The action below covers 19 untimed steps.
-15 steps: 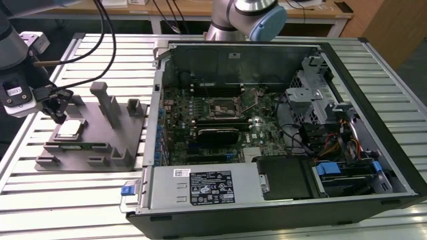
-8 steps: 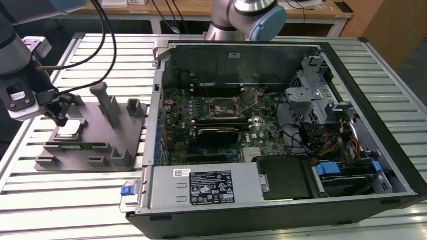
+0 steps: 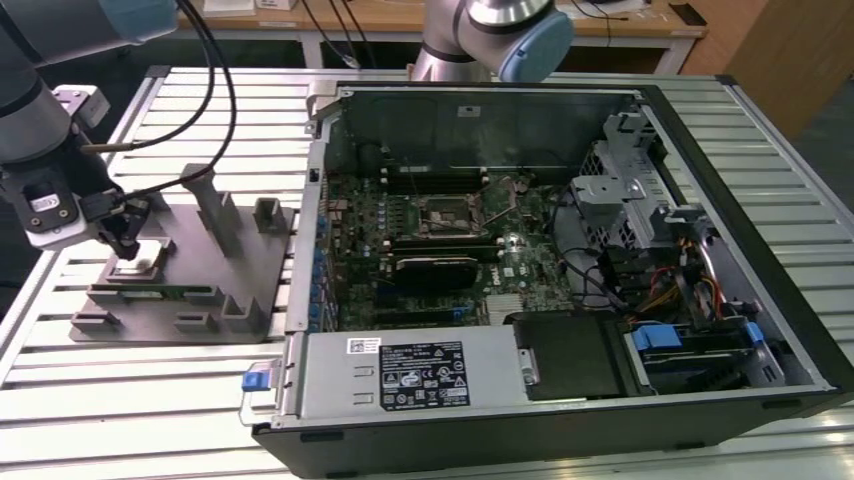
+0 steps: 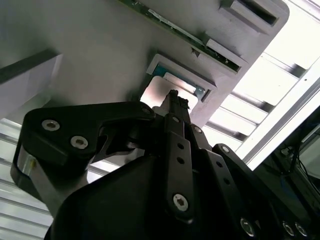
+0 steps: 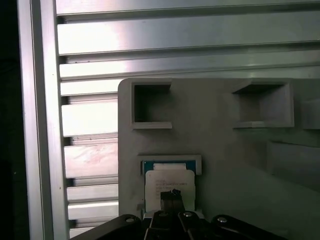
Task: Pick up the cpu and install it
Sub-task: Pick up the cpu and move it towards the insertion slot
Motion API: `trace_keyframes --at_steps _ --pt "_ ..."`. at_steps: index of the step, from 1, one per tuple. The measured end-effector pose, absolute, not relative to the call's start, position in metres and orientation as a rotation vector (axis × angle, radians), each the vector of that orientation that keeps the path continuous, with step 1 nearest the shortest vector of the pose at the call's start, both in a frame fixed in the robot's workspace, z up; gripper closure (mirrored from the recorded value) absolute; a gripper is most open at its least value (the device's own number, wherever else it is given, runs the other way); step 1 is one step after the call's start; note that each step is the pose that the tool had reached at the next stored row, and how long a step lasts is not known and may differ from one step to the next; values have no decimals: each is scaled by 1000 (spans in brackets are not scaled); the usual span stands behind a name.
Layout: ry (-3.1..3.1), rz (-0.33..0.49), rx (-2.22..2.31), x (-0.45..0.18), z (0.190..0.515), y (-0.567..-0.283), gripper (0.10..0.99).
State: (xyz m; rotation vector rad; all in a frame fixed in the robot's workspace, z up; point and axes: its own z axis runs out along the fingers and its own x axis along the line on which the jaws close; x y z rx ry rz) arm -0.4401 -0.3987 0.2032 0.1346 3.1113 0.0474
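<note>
pincer: the pincer [image 3: 128, 245] hangs at the exterior view's left, pointing down. in both wrist views its tips [image 5: 172, 196] [image 4: 174, 96] look pressed together, with nothing pinched between them.
contact: the tips sit right over the shiny top of the chip. i cannot tell if they touch it.
cpu: the cpu [image 3: 144, 264] lies flat in a shallow square seat on the grey fixture plate, directly under the pincer. in the first wrist view its silver top [image 5: 167, 179] shows pale, with a green edge at the seat's far side. the second wrist view shows it [image 4: 156, 92] just past the tips.
fixture plate: the grey fixture plate [image 3: 140, 320] carries upright posts and empty square pockets [image 5: 150, 104]. a narrow green strip [image 3: 150, 292] lies just beside the chip's seat.
counter: the slatted metal counter [image 3: 134, 400] bears the plate and the case.
computer case: the open computer case [image 3: 694, 130] lies on its side, right of the plate in the exterior view.
socket: the black-framed socket [image 3: 447, 212] on the motherboard [image 3: 400, 240] stands well apart from the chip.
</note>
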Motion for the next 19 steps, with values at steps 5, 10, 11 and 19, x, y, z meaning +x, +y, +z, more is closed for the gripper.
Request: trace_keyframes --at_steps 5,10,11,19 --pt "3111 47 135 -439 200 -397 980" --pt "3111 47 134 -439 199 -396 980" --pt "3111 47 135 -439 199 -396 980" --pt "3111 48 135 -439 199 -396 855"
